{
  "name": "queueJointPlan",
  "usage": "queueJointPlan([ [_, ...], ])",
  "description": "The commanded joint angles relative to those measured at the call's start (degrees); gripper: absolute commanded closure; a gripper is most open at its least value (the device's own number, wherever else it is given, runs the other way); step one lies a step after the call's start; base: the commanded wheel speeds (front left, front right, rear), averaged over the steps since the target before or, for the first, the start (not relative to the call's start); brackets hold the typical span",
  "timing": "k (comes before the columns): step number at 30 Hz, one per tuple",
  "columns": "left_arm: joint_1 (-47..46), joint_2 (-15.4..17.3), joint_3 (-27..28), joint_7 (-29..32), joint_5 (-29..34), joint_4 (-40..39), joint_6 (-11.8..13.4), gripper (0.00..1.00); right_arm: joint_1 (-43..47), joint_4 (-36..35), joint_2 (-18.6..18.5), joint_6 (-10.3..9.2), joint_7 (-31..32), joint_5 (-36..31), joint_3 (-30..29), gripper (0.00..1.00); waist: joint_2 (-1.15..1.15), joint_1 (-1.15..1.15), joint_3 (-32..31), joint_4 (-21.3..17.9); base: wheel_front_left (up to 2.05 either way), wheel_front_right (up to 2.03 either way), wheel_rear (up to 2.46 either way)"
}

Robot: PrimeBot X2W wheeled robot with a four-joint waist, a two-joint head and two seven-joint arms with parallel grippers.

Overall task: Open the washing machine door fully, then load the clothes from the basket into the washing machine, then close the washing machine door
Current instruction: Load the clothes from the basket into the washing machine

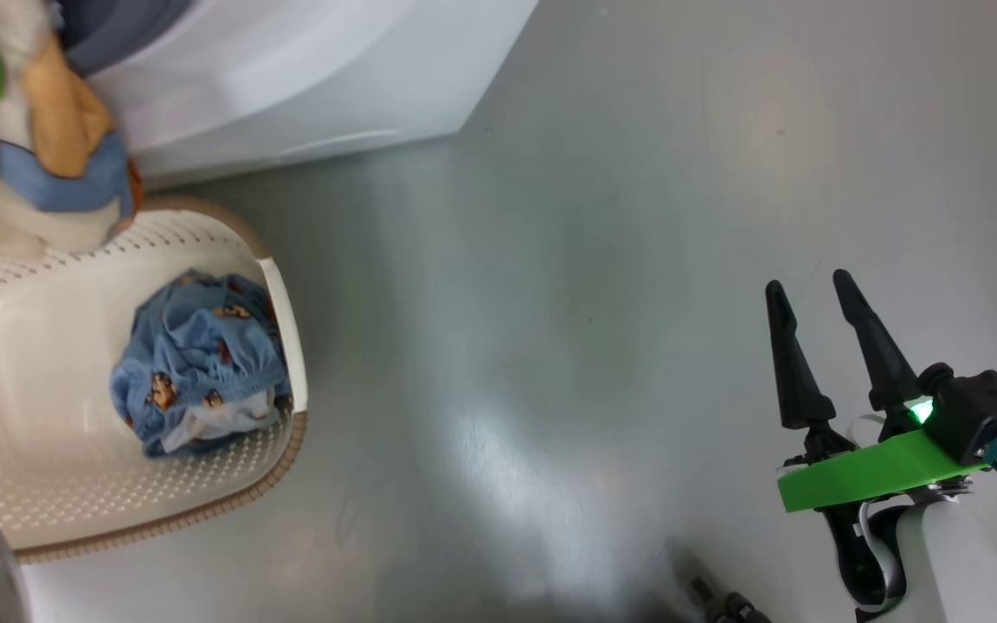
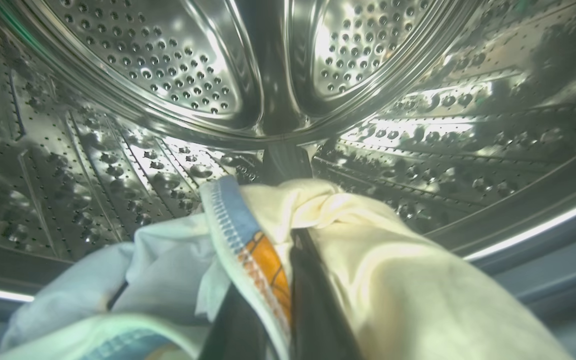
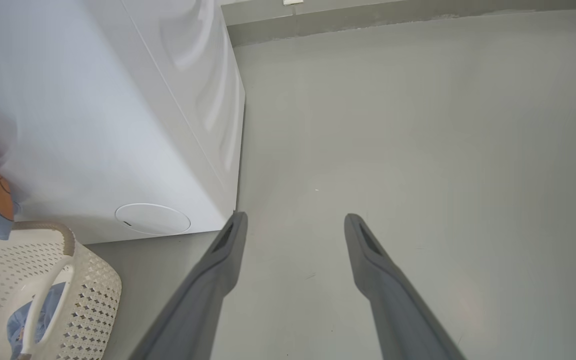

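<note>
Pinching clothes (image 2: pixel 368 240), the left gripper (image 2: pixel 290 250) reaches inside the drum (image 2: pixel 168 75) for release; the right gripper (image 1: pixel 807 282) hangs spread, empty.

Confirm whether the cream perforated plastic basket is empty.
No: a crumpled light blue bear-print garment lies inside the cream perforated plastic basket.

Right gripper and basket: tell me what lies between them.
Only bare grey floor. The head view shows an open stretch running from the basket rim across to the open right gripper.
</note>
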Motion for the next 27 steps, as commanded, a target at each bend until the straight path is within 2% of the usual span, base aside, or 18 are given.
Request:
queueJointPlan([
  [1,-1.9,3.5,0.2,0.5,-0.2,0.4,-0.1,1.00,0.7,-1.1,0.0,0.09,-0.3,0.5,1.7,0.00,0.00,0.00,3.2,0.0,0.00,0.00,0.00],
  [10,-10.3,3.8,-1.8,4.0,0.3,7.4,0.2,1.00,1.0,-0.5,0.2,0.09,-0.3,0.3,3.5,0.00,0.00,0.00,3.8,0.7,0.00,0.00,0.00],
  [14,-12.7,3.7,-2.8,3.2,1.2,8.9,1.2,1.00,1.2,-0.3,0.0,0.09,-0.3,0.4,4.0,0.00,0.00,0.00,3.6,0.7,0.00,0.00,0.00],
  [18,-14.5,4.5,-4.0,-1.6,3.1,9.9,3.9,1.00,1.4,0.2,0.0,0.09,-0.3,0.6,4.9,0.00,0.00,0.00,2.9,0.0,0.00,0.00,0.00],
  [23,-15.8,4.8,-5.5,-5.6,5.0,6.6,5.7,1.00,1.4,0.3,-0.1,0.09,-0.3,0.9,5.3,0.00,0.00,0.00,2.8,-0.5,0.00,0.00,0.00],
  [27,-14.1,5.8,-6.1,-5.8,6.3,-2.5,6.2,1.00,0.9,0.3,-0.1,0.09,-0.3,1.1,5.6,0.00,0.00,0.00,3.2,-1.0,0.00,0.00,0.00],
])
